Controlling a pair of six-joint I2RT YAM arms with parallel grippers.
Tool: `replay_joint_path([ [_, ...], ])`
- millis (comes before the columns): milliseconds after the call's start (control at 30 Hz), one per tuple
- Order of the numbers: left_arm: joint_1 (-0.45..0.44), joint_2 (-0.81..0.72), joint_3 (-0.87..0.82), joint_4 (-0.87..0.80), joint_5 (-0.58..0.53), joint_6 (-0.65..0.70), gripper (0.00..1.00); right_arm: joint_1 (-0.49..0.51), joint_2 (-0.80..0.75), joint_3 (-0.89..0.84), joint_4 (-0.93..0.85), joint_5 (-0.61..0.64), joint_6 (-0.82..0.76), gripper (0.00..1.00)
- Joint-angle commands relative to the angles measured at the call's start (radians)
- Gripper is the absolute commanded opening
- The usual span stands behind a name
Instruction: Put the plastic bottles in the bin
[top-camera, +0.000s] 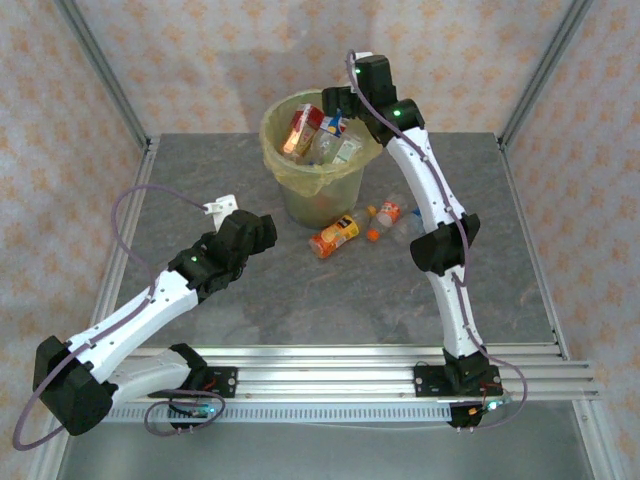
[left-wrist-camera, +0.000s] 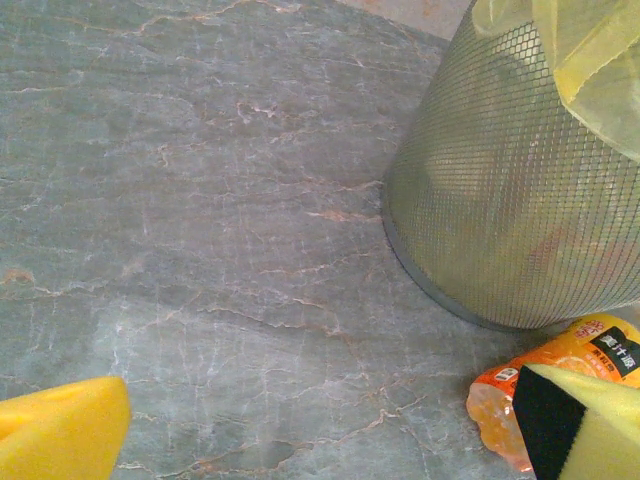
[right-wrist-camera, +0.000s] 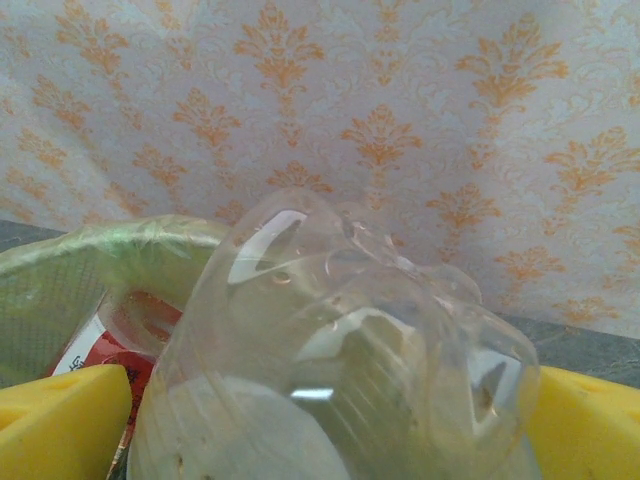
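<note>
Drop step: right tool (right-wrist-camera: 325, 440) releases clear bottle (right-wrist-camera: 340, 330) above bin (top-camera: 275, 150), upper centre. Left tool (left-wrist-camera: 320, 445) spread wide, empty.

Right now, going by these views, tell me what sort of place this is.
Likely a staged robot test cell, not a home: aluminium frame posts, printed wallpaper panels, left arm and right arm bolted to a rail.

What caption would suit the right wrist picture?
The right gripper releases a clear bottle at the rim of the bag-lined bin.
</note>
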Motion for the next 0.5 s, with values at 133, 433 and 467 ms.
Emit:
replay_joint_path([
  [133,0.010,-0.004,0.021,-0.022,-0.021,-0.014,1.00,-0.022,-0.076,0.042,0.057,-0.044,0.053,0.96],
  [433,0.010,-0.004,0.018,-0.026,-0.026,-0.010,1.00,-0.034,-0.019,0.042,0.089,-0.141,0.114,0.79],
  [467,0.011,-0.004,0.018,-0.026,-0.026,-0.010,1.00,-0.034,-0.014,0.043,0.095,-0.144,0.122,0.79],
])
